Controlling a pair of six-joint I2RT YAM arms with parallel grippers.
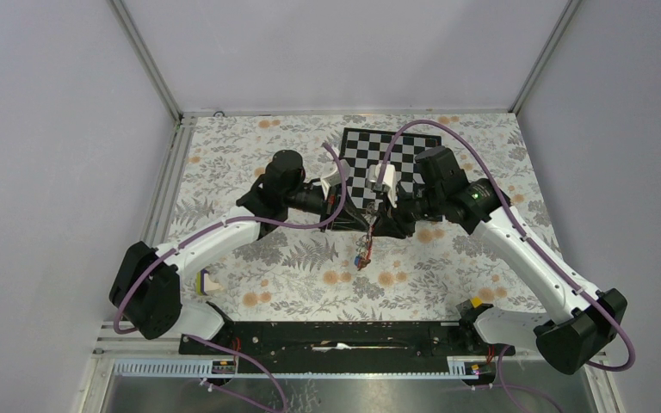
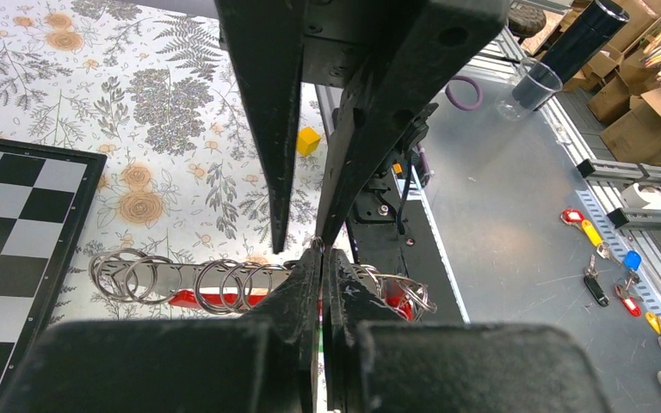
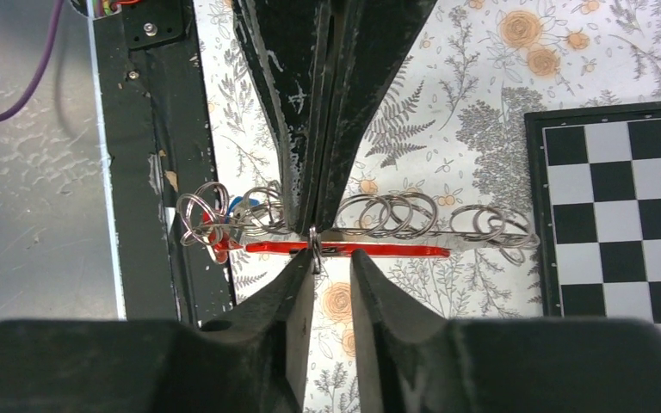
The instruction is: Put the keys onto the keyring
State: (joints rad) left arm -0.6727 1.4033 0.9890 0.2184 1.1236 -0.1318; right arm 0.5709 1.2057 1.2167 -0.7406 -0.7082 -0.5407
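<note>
My two grippers meet tip to tip above the middle of the table. The left gripper [image 2: 323,252] is shut on a small steel keyring [image 3: 314,243], pinched at its fingertips. The right gripper [image 3: 333,256] faces it with its jaws open; the keyring rests against the tip of its left finger [image 3: 303,268]. Behind the fingertips runs a row of several steel rings [image 3: 392,215] along a flat red strip [image 3: 379,249]. At the row's end sits a tangle of rings with blue and red bits, the keys [image 3: 224,225] [image 1: 362,256]. In the top view they dangle below the grippers. A bit of green shows between the left gripper's fingers.
A chessboard [image 1: 400,155] lies at the back right of the flowered cloth. A yellow-and-white block [image 1: 209,281] sits near the left arm's base, a small yellow cube [image 2: 308,140] near the black front rail [image 1: 336,335]. Other tagged keys [image 2: 607,258] lie on the metal bench beyond.
</note>
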